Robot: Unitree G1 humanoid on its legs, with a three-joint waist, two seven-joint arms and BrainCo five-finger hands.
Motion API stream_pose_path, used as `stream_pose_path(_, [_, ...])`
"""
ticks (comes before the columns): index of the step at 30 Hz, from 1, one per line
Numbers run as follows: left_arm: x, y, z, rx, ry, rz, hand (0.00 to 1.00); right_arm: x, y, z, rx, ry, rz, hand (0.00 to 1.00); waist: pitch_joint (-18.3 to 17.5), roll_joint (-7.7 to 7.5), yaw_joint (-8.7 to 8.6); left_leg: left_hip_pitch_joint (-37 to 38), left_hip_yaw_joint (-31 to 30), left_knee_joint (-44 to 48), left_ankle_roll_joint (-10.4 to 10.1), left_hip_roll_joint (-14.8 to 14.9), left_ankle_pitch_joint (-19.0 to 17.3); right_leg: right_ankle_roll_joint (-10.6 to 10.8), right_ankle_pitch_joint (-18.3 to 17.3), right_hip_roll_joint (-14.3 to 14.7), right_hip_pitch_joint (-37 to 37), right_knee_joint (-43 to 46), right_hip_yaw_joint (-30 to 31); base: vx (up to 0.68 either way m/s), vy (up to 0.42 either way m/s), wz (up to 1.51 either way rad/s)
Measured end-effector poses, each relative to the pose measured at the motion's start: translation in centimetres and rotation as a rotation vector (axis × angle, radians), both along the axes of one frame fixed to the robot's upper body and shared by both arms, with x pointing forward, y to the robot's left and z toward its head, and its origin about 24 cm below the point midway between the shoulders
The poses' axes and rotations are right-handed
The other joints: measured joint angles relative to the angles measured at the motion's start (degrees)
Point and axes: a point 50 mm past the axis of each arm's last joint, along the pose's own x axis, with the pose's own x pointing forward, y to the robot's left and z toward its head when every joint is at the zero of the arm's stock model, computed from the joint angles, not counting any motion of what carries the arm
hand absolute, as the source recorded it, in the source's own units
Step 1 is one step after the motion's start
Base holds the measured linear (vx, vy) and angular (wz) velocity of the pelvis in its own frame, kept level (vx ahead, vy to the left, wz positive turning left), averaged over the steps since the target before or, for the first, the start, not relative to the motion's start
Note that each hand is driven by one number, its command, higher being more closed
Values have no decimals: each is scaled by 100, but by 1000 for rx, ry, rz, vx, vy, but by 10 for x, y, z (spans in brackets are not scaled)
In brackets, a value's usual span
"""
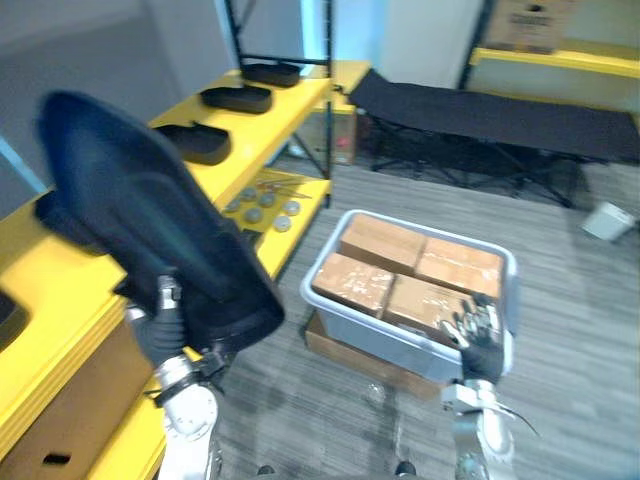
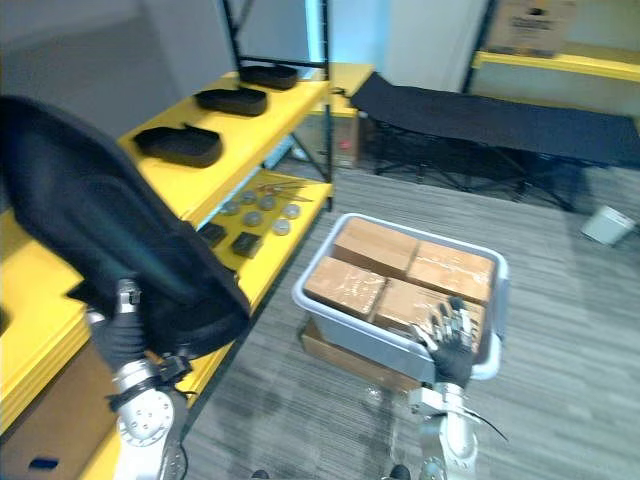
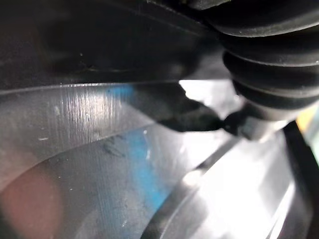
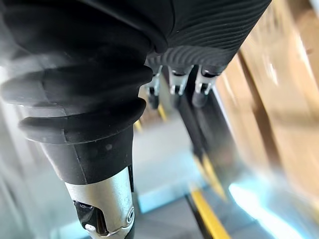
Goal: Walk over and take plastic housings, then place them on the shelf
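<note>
Left hand (image 1: 166, 316): raised at the end of an upright forearm, wrist below the fingers, clamped on the lower edge of a plastic housing (image 1: 140, 210). One silver digit lies on the near face and the rest are hidden behind the part.
Right hand (image 1: 478, 332): lifted to about the height of the tote's rim, with the fingers (image 4: 175, 82) straight, slightly spread and pointing forward, holding nothing.
Plastic housing: a large black shell, rounded and smooth, broad at the top and narrowing toward the left hand. It stands tilted above that hand, clear of the shelf.
Shelf (image 1: 262, 120): a yellow rack beside and beyond the left hand. Its top level carries at least four shelved housings (image 1: 237, 98) in a row, each a shallow black tray shape.
Lower level: small grey round parts (image 1: 262, 208) lie loose, ahead of the left hand.
Tote (image 1: 385, 335): a grey bin just behind the right hand, packed with four brown boxes (image 1: 385, 245). It rests on a flat carton (image 1: 345, 352).
Eye views: show both arms, the rack, the tote and a black cot (image 1: 480, 115) far beyond the hands.
Left wrist view: shows the housing's glossy, faintly scratched surface from very close, beside the ribbed cover.
Right wrist view: shows the straight fingers in a row, with the brown boxes blurred past them.
</note>
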Motion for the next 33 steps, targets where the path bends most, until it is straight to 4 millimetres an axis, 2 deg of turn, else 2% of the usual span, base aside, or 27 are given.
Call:
stream_pose_path(1, [-18,16,-3,18,38,95,100,8,6,7,-41,-32,34,0,40,-60,185,-4,-200,0,-1,-43,6,18,-48,-3,139,0,-201,38,-27,70])
stream_pose_path(3, [-35,27,-6,14,62,159,100,16,13,15,-68,-63,54,0,75,-132,397,-39,-457,24,8,-125,15,75,-124,-32,351,1,-514,41,-40,84])
stream_pose_path(5, [-42,29,-7,20,69,128,100,23,16,21,-79,-77,48,0,85,-189,500,-240,-648,115,47,-239,59,119,-182,-75,560,4,-992,18,-48,114])
stream_pose_path(6, [-40,28,-5,23,57,79,100,26,15,22,-76,-72,31,0,98,-211,472,-449,-332,210,218,-218,68,154,-216,-108,695,7,-1336,21,-7,182])
stream_pose_path(7, [-33,22,-3,14,20,-26,100,27,13,22,-86,-51,-4,0,154,-214,328,-598,451,405,356,-50,196,186,-238,-141,923,54,-1837,48,58,219])
stream_pose_path(8, [-25,13,-2,-2,-16,-132,100,26,6,19,-107,-21,-42,0,147,-166,319,-699,1147,475,358,84,422,198,-248,-217,1047,164,-2203,81,97,184])
stream_pose_path(9, [-22,9,-2,-8,-36,-176,100,26,3,18,-118,-7,-53,0,155,-152,338,-707,1314,460,312,71,487,215,-261,-291,1074,237,-2287,101,220,109])
stream_pose_path(10, [-16,3,1,-11,-71,-262,100,26,4,17,-120,8,-63,0,185,-182,387,-695,1338,335,352,-139,553,219,-266,-525,1038,376,-2350,75,217,41])
stream_pose_path(12, [-6,-4,8,4,-112,-338,100,27,9,18,-102,0,-52,0,308,-213,373,-685,1389,304,428,-255,545,204,-278,-700,969,521,-2311,13,220,3])
stream_pose_path(14, [7,-17,19,34,-165,-438,100,28,13,19,-103,-16,-7,0,524,-276,355,-575,1651,311,528,-299,488,135,-320,-916,807,735,-2001,-26,147,-47])
stream_pose_path(16, [14,-25,23,48,-183,-497,100,26,12,17,-115,-17,12,0,551,-299,260,-599,1699,326,588,-309,446,103,-338,-969,698,827,-1855,-24,52,-27])
stream_pose_path(17, [21,-31,28,82,-196,-567,100,24,11,17,-123,-24,30,0,594,-321,127,-610,1673,288,605,-308,460,-178,-662,-950,563,967,-1442,-31,13,-2])
stream_pose_path(18, [24,-32,31,101,-201,-592,100,23,11,17,-126,-29,37,0,609,-336,70,-636,1651,279,623,-311,477,-312,-929,-909,503,1009,-1156,-73,-47,24])
stream_pose_path(19, [31,-37,36,136,-209,-649,100,18,8,18,-137,-43,40,0,616,-345,-35,-727,1512,270,617,-324,531,-140,-1250,-719,378,1031,-490,-86,-85,39])
stream_pose_path(20, [34,-39,39,149,-215,-671,100,16,7,19,-141,-48,40,0,622,-334,-81,-762,1448,250,612,-324,574,-127,-1306,-669,336,1091,-333,-103,-115,50])
stream_pose_path(22, [39,-44,44,180,-230,-726,100,11,-1,19,-158,-56,46,0,673,-257,-125,-771,1260,153,482,-280,759,83,-1325,-612,279,1329,-325,-59,-101,35])
stream_pose_path(26, [41,-48,44,181,-231,-746,100,14,-8,23,-181,-78,69,0,824,-166,-126,-815,1208,383,492,-174,716,71,-1403,-573,289,1579,-310,-16,-48,7])
stream_pose_path(27, [41,-47,44,181,-234,-743,100,15,-7,24,-180,-85,72,0,907,-173,-119,-824,1212,531,506,-166,621,53,-1486,-606,292,1703,-295,-57,8,-2])
stream_pose_path(29, [41,-46,44,176,-235,-727,100,16,-4,26,-161,-102,75,0,1120,-231,-88,-1052,1199,1436,478,-119,91,202,-1902,-768,275,2194,-154,-68,39,-9])
stream_pose_path(30, [40,-45,43,171,-229,-721,100,15,-3,26,-153,-104,81,0,1155,-217,-70,-1128,1185,1711,476,-82,-68,258,-1995,-796,275,2315,-141,-75,57,-8])
stream_pose_path(31, [37,-44,39,169,-208,-709,100,14,0,25,-146,-104,84,0,1186,-199,-66,-1241,1139,2195,492,-30,-377,275,-2187,-847,306,2510,-116,-51,54,-3])
stream_pose_path(33, [34,-41,37,169,-193,-699,100,14,1,25,-138,-105,80,0,1178,-231,-45,-1310,1110,2407,479,-45,-547,294,-2285,-888,349,2542,-128,-12,69,2])
